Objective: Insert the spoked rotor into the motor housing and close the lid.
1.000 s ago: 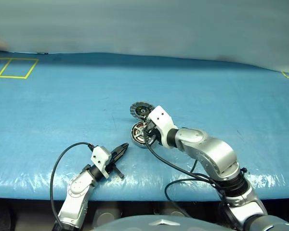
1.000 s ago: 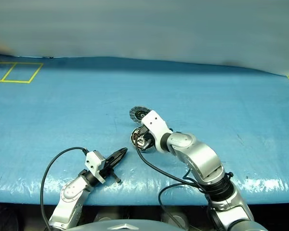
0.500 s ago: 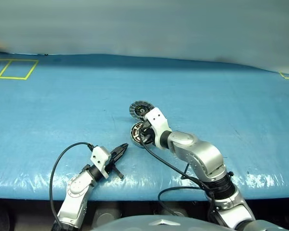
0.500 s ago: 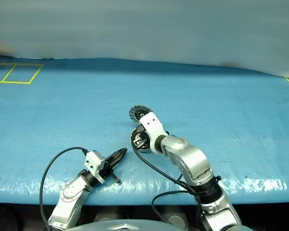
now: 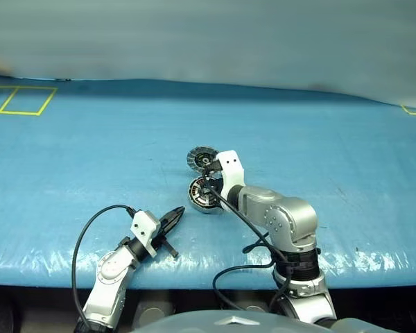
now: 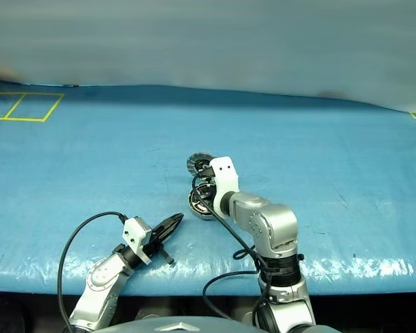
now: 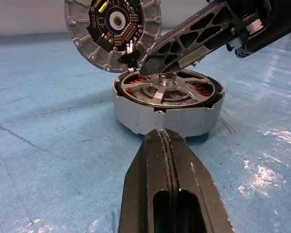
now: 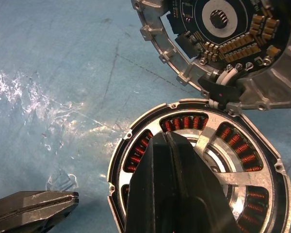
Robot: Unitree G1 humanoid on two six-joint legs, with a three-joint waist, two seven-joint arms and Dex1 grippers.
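A: Where is the spoked rotor (image 7: 167, 90) right now?

B: It sits inside the motor housing (image 7: 169, 109), flat on top of the copper coils. The housing rests on the blue bench (image 5: 90, 152), near the front middle.

A: So which step are we on?

B: I think the rotor step is almost done. The right end effector (image 7: 150, 65) has its fingers pressed together, with nothing pinched. Its tip rests on or just over the rotor's outer edge; I cannot tell which. It looks like it is pushing the rotor down.

A: And the lid (image 7: 112, 30)?

B: It stands open, tipped up at about 12 o'clock from the housing, joined at the hinge. You can see its inside face.

A: What about the other arm?

B: The left end effector (image 5: 176, 215) is pressed together too, with nothing in it. It waits at about 7 o'clock from the housing, pointing at it.

A: What comes next?

B: I guess the right tip must lift clear, go behind the lid, and push it down gently over the housing.
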